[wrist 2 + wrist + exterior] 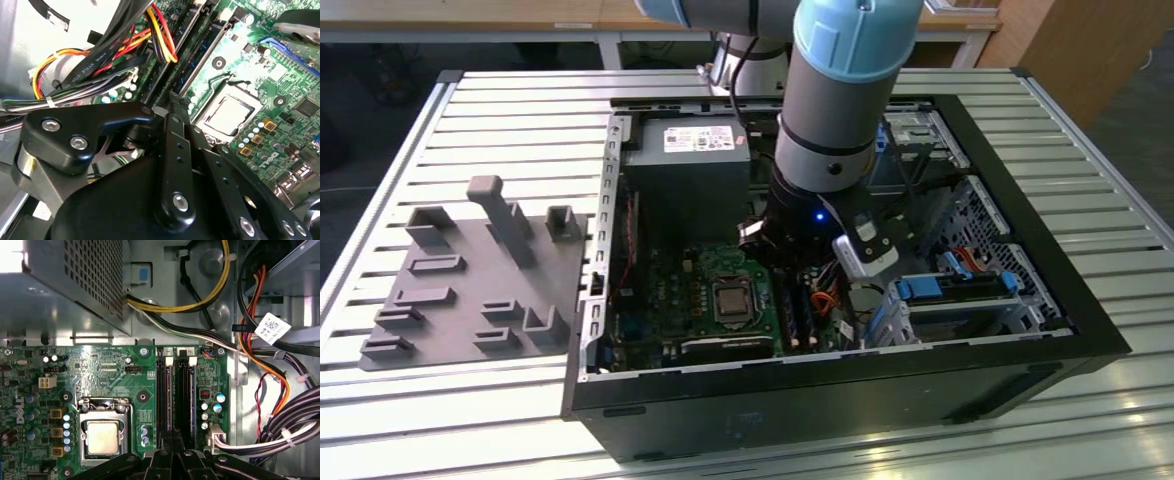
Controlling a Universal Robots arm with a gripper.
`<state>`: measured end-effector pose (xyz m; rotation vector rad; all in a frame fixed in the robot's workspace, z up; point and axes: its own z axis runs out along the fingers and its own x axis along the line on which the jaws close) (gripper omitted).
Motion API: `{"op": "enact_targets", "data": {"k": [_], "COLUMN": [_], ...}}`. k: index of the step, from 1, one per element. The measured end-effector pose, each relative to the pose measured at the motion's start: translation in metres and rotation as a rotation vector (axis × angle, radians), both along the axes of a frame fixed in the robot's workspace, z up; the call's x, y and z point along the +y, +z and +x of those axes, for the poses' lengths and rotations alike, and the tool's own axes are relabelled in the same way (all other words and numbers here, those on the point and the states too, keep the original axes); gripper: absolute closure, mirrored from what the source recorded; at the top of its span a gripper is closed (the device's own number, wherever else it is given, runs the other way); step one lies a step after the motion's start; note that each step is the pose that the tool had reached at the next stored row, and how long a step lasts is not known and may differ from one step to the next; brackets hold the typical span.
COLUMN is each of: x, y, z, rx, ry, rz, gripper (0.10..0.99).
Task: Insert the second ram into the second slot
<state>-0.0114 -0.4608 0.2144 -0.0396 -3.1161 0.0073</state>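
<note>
1. Where I'm at: my gripper [175, 458] is down inside the PC case [854, 368], just beside the CPU socket [102, 436]. The fingers look pulled together over the middle of the memory slots. Nothing is pinched between them.
2. The second ram [176, 400] looks to me like the dark strip standing in a slot just beside the CPU socket, running beneath my fingertips. It's edge-on in both wrist views, so I can't swear it's fully seated.
3. Biggest worry is uneven pressure. I'm sitting over about the middle of the stick, so pushing off-centre could drive one end down while the end by the white latches [169, 360] rides high. Then the stick sits tilted.
4. If the edge isn't lined up with the slot groove, pushing could flex the motherboard [100, 365] or chew up the contacts.
5. Wrong slot risk: the slots sit tight against each other, so a small sideways drift toward or away from the CPU socket puts me on a neighbour.
6. The cable bundle [280, 432] hangs on the far side of the slots from the CPU socket, near my linkage. In the second wrist view those wires sit just beside my gripper [172, 102], so any swing that way could snag one.
</note>
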Motion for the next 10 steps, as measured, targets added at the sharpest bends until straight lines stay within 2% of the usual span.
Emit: {"op": "enact_targets", "data": {"k": [5, 10], "x": [0.0003, 0.0002], "y": [0.0011, 0.0103], "z": [0.0001, 0.0001], "rx": [-0.0004, -0.0005], "ry": [0.000, 0.000], "rz": [0.001, 0.001], "gripper": [0.984, 0.984]}}
